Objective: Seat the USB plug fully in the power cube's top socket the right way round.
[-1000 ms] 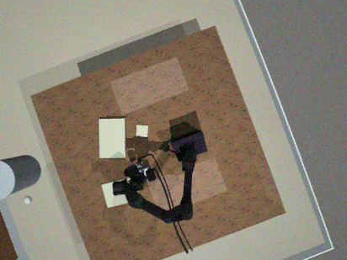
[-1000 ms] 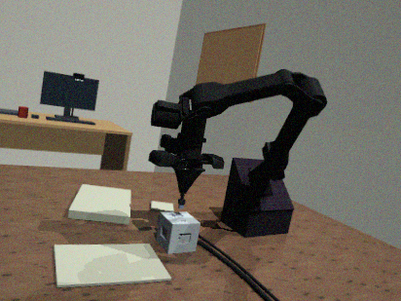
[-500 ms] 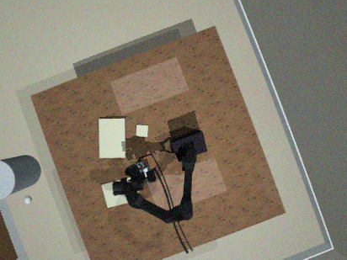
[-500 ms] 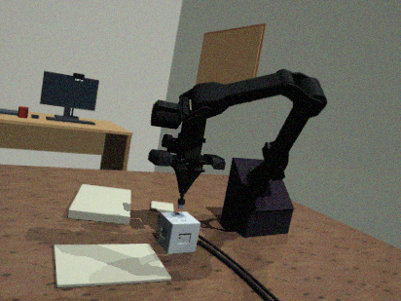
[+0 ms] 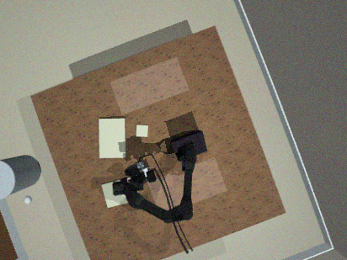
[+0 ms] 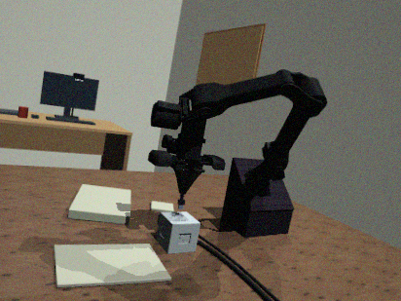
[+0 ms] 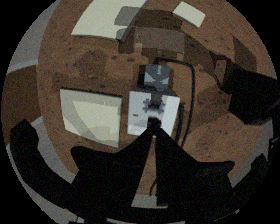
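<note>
Brown table [image 6: 341,262]: gripper [image 6: 181,200] clamps barely visible USB plug [image 6: 181,205] above power cube [image 6: 178,231].

The table [image 6: 58,208] looks like brown wood with a dark speckled grain and a matt finish. Near its left edge, the cream slabs [image 6: 101,203] appear smooth, flat and dull, like card or painted board. The power cube [image 6: 178,231] seems to be pale grey plastic, smooth, with a faint sheen on its top face. The arm [image 6: 253,89] and gripper [image 6: 182,197] look like black matt plastic or coated metal, and the cables [image 6: 238,271] like smooth black rubber.
</note>
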